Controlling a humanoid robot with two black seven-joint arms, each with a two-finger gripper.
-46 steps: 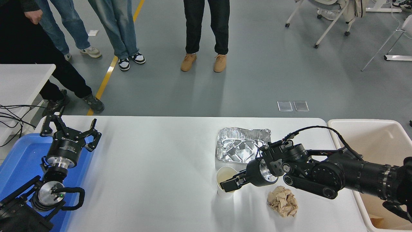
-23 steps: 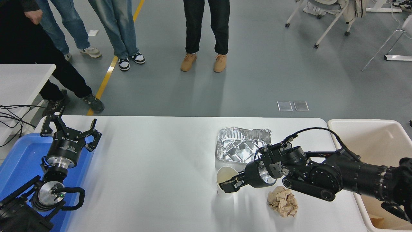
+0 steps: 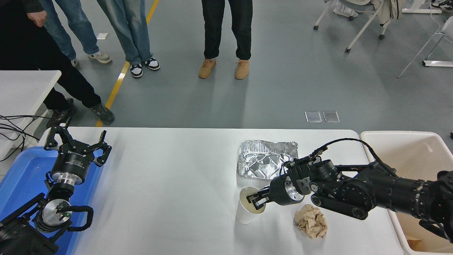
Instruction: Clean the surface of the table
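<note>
The white table surface [image 3: 170, 184] carries a white paper cup [image 3: 245, 213], a crumpled foil tray [image 3: 265, 162] and a ball of crumpled brown paper [image 3: 311, 221]. My right gripper [image 3: 256, 202] reaches in from the right and is shut on the cup's rim, one finger inside the mouth. The cup leans, its mouth turned toward the gripper. The foil tray lies just behind the cup, and the paper ball sits under the right wrist. My left gripper [image 3: 76, 143] stays parked open at the table's left edge.
A blue bin [image 3: 21, 177] stands under the left arm at the left edge. A beige bin [image 3: 407, 148] stands off the table's right end, partly covered by the right arm. Several people stand on the floor beyond the far edge.
My right gripper has closed on the cup's rim, and the cup has tipped from upright to leaning, shifting slightly toward the near edge. The left arm has not moved.
</note>
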